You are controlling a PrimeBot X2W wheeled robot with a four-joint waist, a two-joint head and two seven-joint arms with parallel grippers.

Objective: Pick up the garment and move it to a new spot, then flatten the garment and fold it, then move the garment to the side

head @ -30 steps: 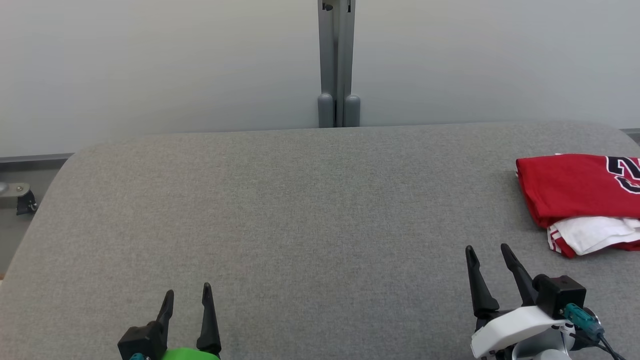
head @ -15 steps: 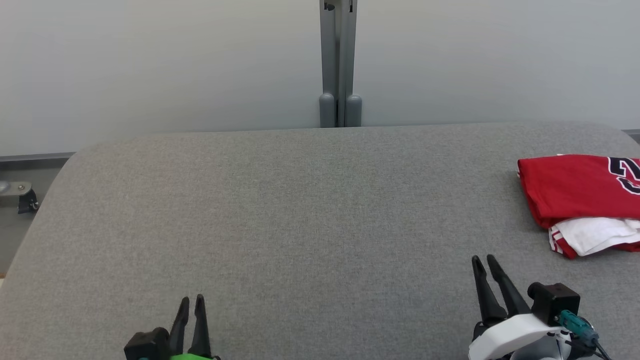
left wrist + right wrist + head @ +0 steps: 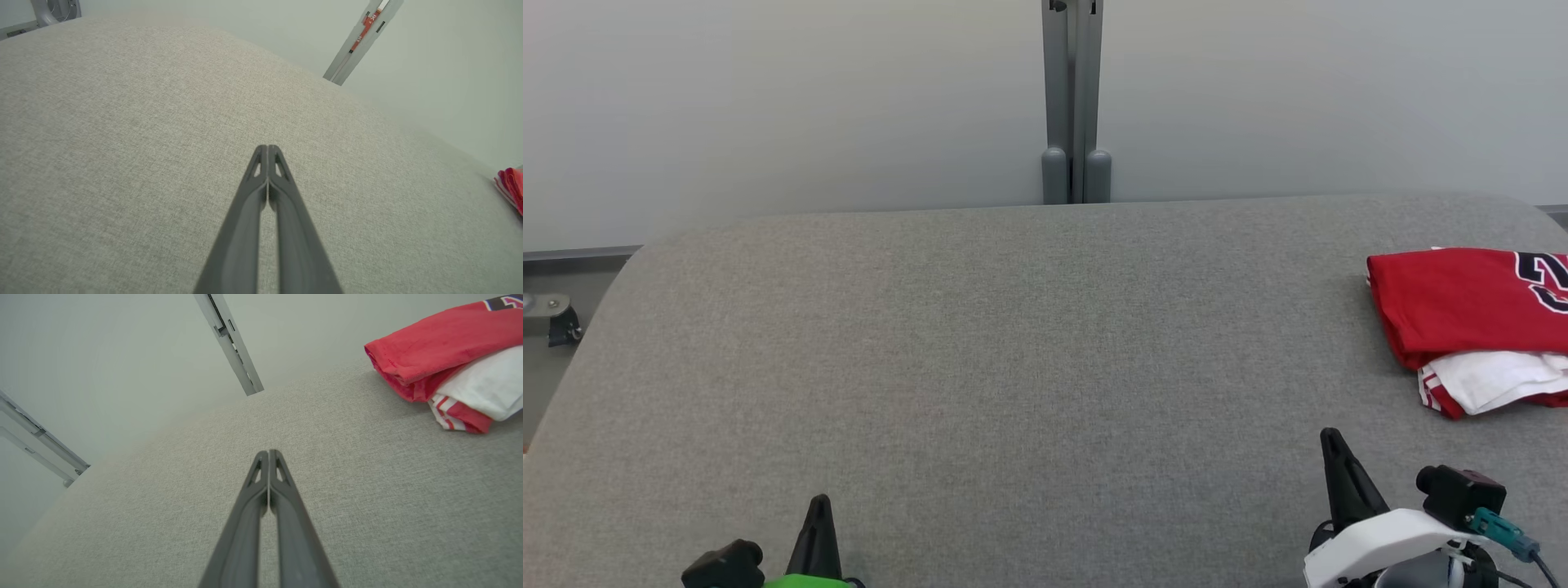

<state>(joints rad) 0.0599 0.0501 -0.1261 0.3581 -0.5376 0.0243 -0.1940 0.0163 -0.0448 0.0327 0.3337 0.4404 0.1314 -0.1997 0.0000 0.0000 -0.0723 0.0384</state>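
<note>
The garment (image 3: pixel 1454 302) is seen folded on the right side of the bench (image 3: pixel 1013 343), toward its far edge, and is cut off by the right edge of the head view. A red layer lies on top, with dark lettering visible at its right end. A white layer is tucked beneath it, and a red-and-white striped edge shows at the near side. In the right wrist view the garment (image 3: pixel 429 339) is shown at the upper right, and in the left wrist view a small red edge of it (image 3: pixel 510 183) is caught at the far right.

The left jaws are fully closed. Their two dark fingers (image 3: pixel 245 220) are pressed together along their length, nothing is held between them, and they are placed at the near left of the bench. The right jaws are likewise closed on nothing. Their fingers (image 3: pixel 245 522) meet at the tips, are set at the near right, and are kept apart from the garment. Neither pair touches the grey fabric surface.

A pale wall (image 3: pixel 768 106) is seen behind the bench, with a grey upright post (image 3: pixel 1072 98) at its middle.
</note>
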